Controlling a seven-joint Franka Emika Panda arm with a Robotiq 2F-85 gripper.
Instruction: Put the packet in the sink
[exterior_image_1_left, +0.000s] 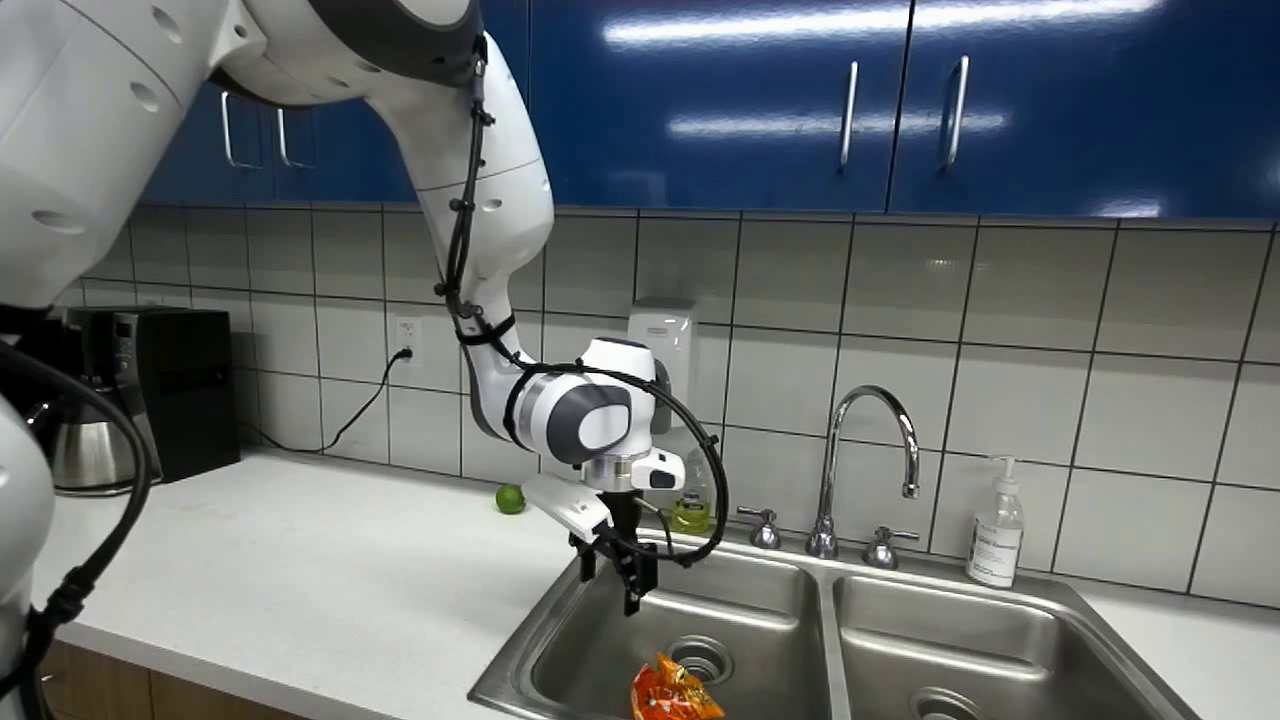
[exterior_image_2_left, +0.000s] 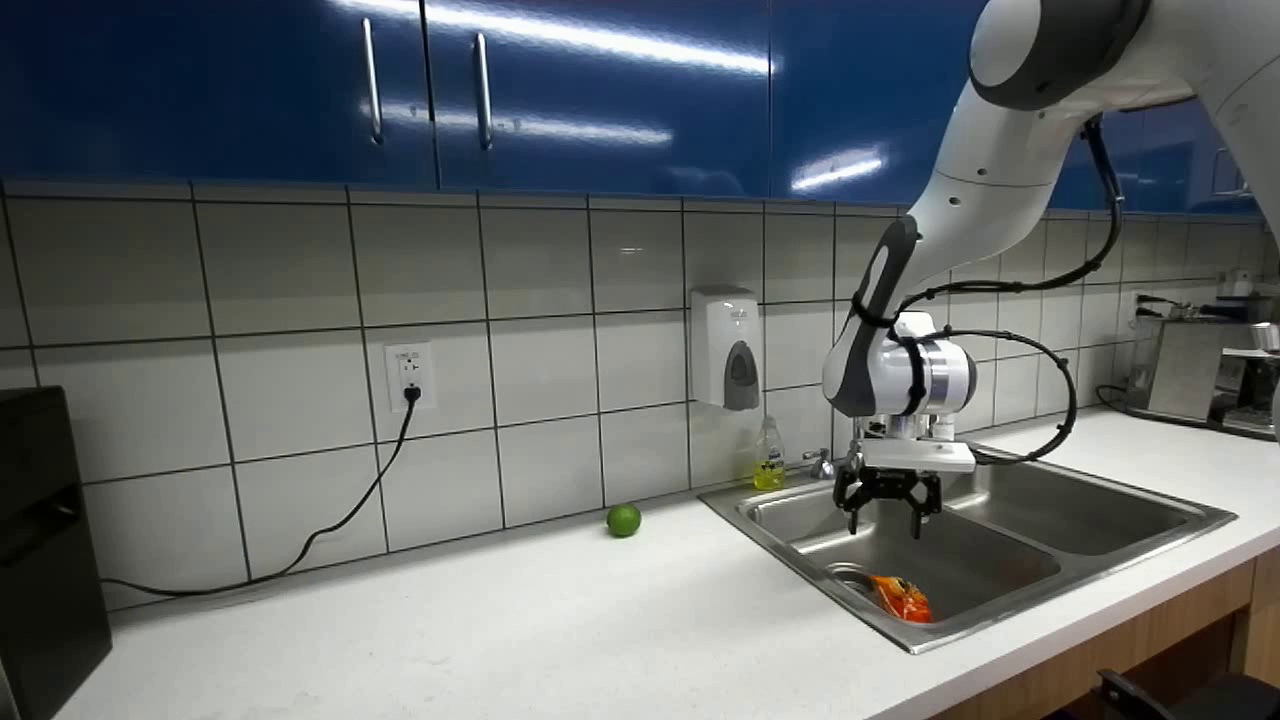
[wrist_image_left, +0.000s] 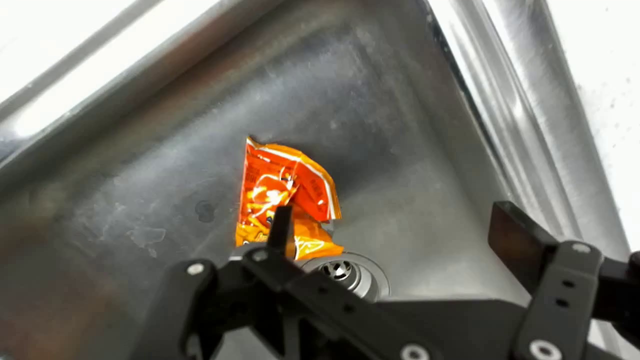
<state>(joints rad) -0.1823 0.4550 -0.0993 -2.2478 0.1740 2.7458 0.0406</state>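
In an exterior view the gripper (exterior_image_1_left: 610, 588) hangs over the left basin (exterior_image_1_left: 590, 650) of the steel sink (exterior_image_1_left: 833, 640), its fingers (exterior_image_1_left: 632, 600) spread well apart and gripping nothing. The orange packet (exterior_image_1_left: 675, 692) lies on the basin floor below them, a little to the right and toward the near side, just beside the drain (exterior_image_1_left: 700, 658).

In an exterior view the orange packet (exterior_image_2_left: 902, 600) rests well below the fingers, in the near part of the basin, with the drain to its left; a round green fruit (exterior_image_2_left: 623, 520) sits on the white counter (exterior_image_2_left: 500, 620), left of the sink.

In the wrist view the crumpled packet shows toward one finger (wrist_image_left: 281, 230), which hides part of it, and well apart from the other; one edge reaches the drain's rim.
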